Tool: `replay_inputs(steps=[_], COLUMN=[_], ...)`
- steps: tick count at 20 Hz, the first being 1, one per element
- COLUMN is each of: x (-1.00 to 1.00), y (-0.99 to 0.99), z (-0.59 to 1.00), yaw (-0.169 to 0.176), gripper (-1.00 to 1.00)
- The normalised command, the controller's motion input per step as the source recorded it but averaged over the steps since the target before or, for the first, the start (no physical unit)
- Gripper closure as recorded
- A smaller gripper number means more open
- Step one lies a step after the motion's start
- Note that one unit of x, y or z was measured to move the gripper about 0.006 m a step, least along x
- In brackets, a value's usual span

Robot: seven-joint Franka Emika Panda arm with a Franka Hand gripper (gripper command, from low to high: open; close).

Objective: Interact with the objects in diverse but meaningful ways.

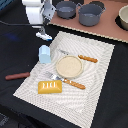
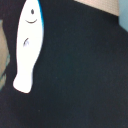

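Flat, glossy white-and-blue fish [image 2: 29, 46] on dark cloth; pincer [image 1: 45, 31] state unclear.

You see a white fish piece [image 2: 28, 45] edged in blue, with a black eye and smile, on black table [image 2: 80, 75]. The bread loaf [image 1: 50, 87] is yellow-orange with pale score marks, the carton block [image 1: 45, 53] pale blue, the sausage stick [image 1: 17, 76] reddish-brown.

No legible text or labels anywhere
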Motion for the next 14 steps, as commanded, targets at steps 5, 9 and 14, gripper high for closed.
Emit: replay_inputs(steps=[5,9,14], x=[0.47,0.43,0.54], y=[-0.70,-0.67,-0.57], z=[0.36,0.32,0.13], yaw=[0.000,0.003,0.001], gripper=[-1.00,-1.00,-1.00])
